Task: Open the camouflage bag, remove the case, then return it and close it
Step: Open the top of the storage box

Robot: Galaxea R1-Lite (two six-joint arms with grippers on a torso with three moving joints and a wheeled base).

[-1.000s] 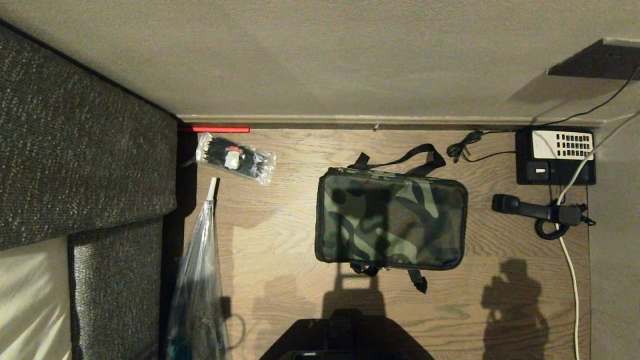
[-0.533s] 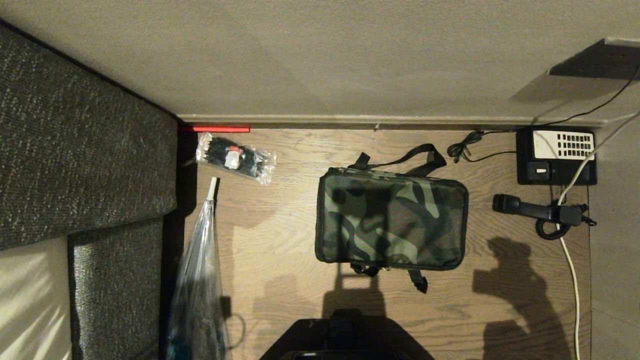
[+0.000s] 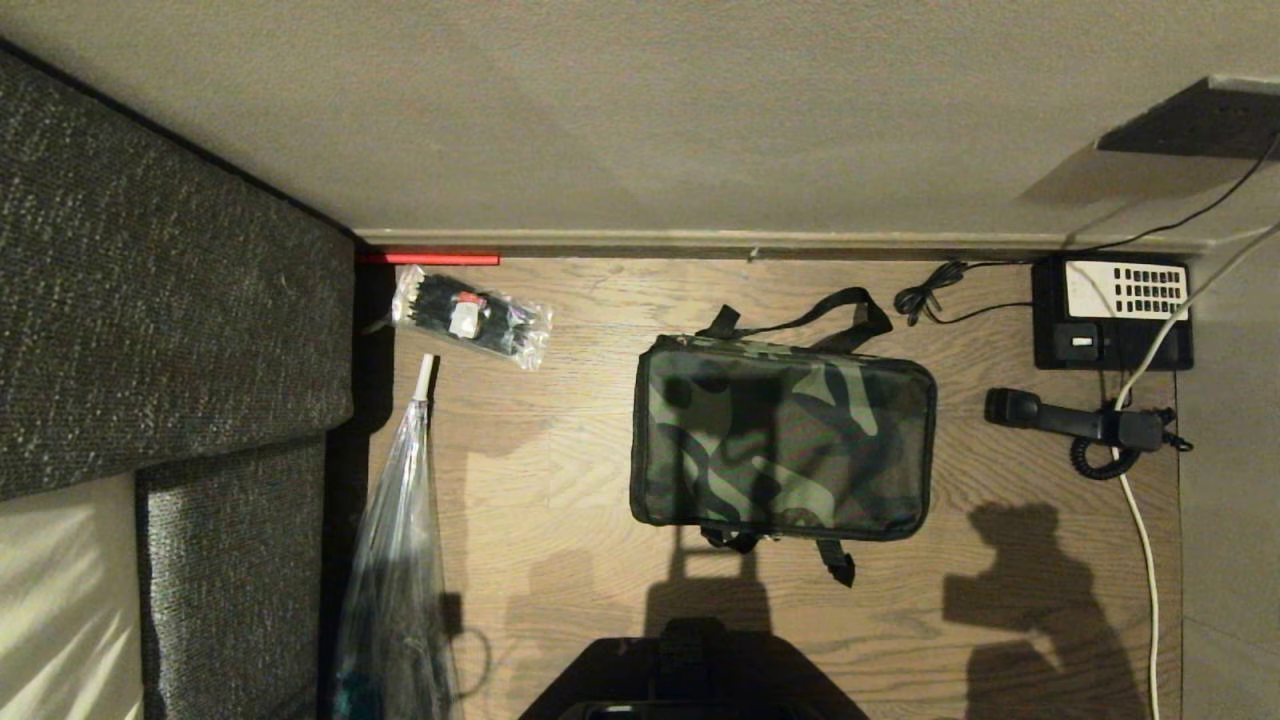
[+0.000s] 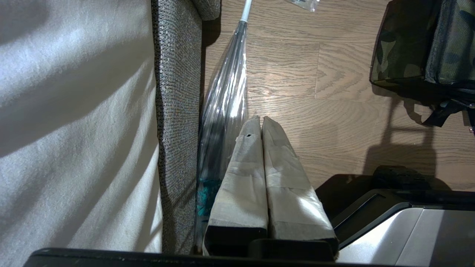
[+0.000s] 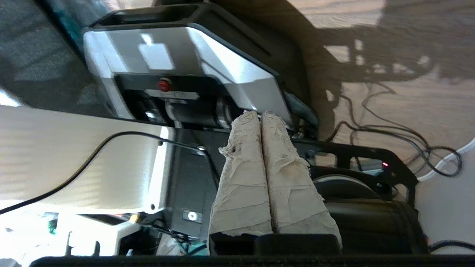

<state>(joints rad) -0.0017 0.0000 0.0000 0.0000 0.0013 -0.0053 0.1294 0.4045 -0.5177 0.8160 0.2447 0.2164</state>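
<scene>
Camouflage bag (image 3: 783, 440) zipped flat on floor (image 3: 560, 480) (contents hidden).

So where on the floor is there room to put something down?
Bare wood lies between the folded umbrella and the camouflage bag, and again behind the bag, between the clear packet and the bag's straps. It is crowded on the right, around the desk phone, its handset and the cables.
</scene>
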